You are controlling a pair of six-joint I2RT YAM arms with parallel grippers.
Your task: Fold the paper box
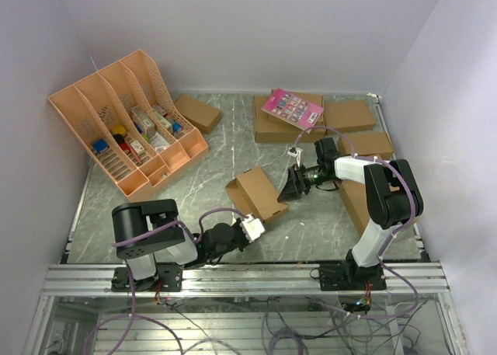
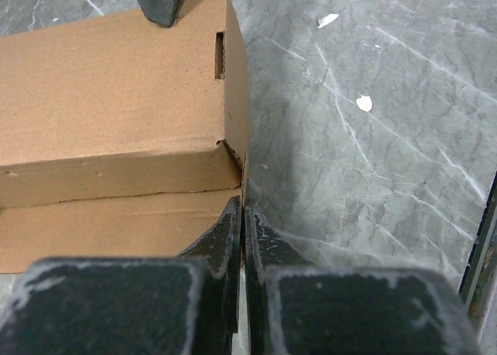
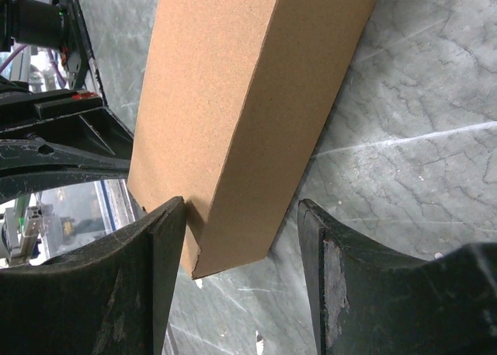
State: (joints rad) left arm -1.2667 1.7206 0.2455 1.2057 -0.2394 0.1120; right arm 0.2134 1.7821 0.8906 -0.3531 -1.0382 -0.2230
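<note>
Took the orange file rack at the far left as the marker. Found the left gripper right of the rack and nearer the arm bases. Saw its fingers pressed together on a thin cardboard edge at the near corner of the paper box; looked like a pinch on a side flap seen edge-on. Located the paper box itself right of the rack's near end, lying on the marble table. Found it already raised into a narrow oblong, with a slot near one top corner and a flat panel spread under its near side. Saw the right gripper farther right of the rack again, at the box's right long side by its near end, jaws apart and straddling that end. Noted one finger close against a side wall and the other clear of it; gripped nothing.

Judged the step in hand to be closing the pinched flap. Reckoned it best done by holding the right jaws as a brace against sliding. Thought it wiser to swing the flap round its crease than to pull outward, aiming any tab at the slot. Feared a tear at the thin edge if dragged.
</note>
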